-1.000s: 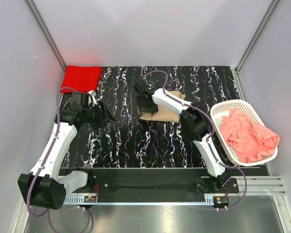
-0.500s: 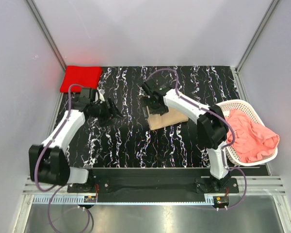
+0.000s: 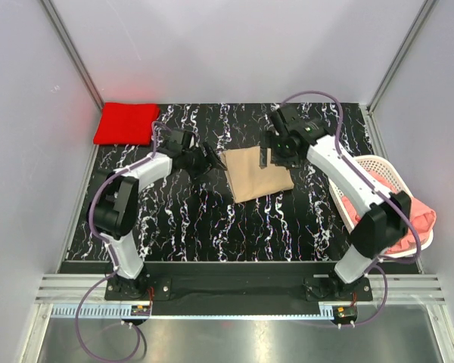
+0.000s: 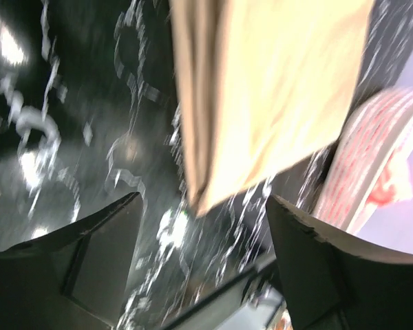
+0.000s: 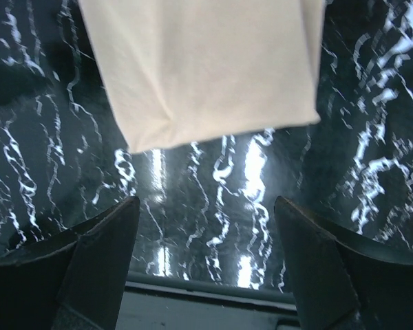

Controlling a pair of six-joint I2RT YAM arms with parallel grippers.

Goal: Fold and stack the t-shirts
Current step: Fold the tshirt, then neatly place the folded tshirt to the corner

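Observation:
The tan t-shirt (image 3: 257, 174) lies folded into a flat rectangle at the middle of the black marbled table; it also shows in the left wrist view (image 4: 261, 103) and the right wrist view (image 5: 199, 69). My left gripper (image 3: 210, 159) is open and empty just left of its left edge. My right gripper (image 3: 271, 156) is open and empty over its far right edge. The red t-shirt (image 3: 126, 122) lies folded at the far left corner. The salmon-pink t-shirt (image 3: 426, 213) is bunched in the white basket (image 3: 359, 165).
The white lattice basket stands at the right edge of the table, its rim visible in the left wrist view (image 4: 372, 158). Grey walls enclose the table on three sides. A metal rail (image 3: 234, 291) runs along the near edge.
The right arm has swung from the tan shirt's left side to its far right edge and let it lie flat. The left gripper has moved right, up to the shirt's left edge.

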